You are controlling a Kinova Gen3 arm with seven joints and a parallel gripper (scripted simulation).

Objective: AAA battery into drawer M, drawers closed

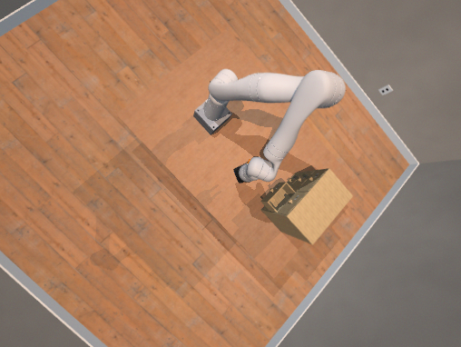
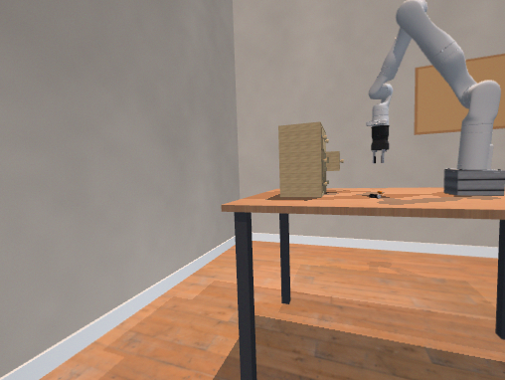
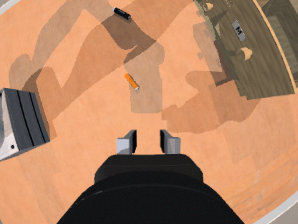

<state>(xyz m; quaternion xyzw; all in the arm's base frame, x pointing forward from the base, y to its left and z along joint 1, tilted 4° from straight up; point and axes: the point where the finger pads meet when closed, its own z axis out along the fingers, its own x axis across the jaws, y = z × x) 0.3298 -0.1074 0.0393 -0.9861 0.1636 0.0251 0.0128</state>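
Observation:
The small wooden chest (image 1: 319,206) (image 2: 300,161) stands upright. One drawer (image 1: 280,196) (image 2: 334,161) is pulled partly out at mid-height. In the wrist view the label M (image 3: 238,30) is on a drawer front beside a knob, seemingly that pulled-out one. A small black cylinder (image 3: 122,13) with a pale end, which looks like a battery, lies on the table. An orange cylinder (image 3: 131,82) (image 2: 380,192) with a pale tip lies nearer; which one is AAA I cannot tell for sure. My gripper (image 2: 379,158) (image 3: 148,137) is open and empty, pointing down high above the table, out from the chest's front.
The arm's grey base (image 1: 212,119) (image 2: 474,183) (image 3: 25,122) stands across the table from the chest. Other drawers show only as knobs (image 2: 326,184) on the chest's front. The open drawer juts out towards my gripper's side. The table's edge (image 2: 348,209) shows in the exterior view.

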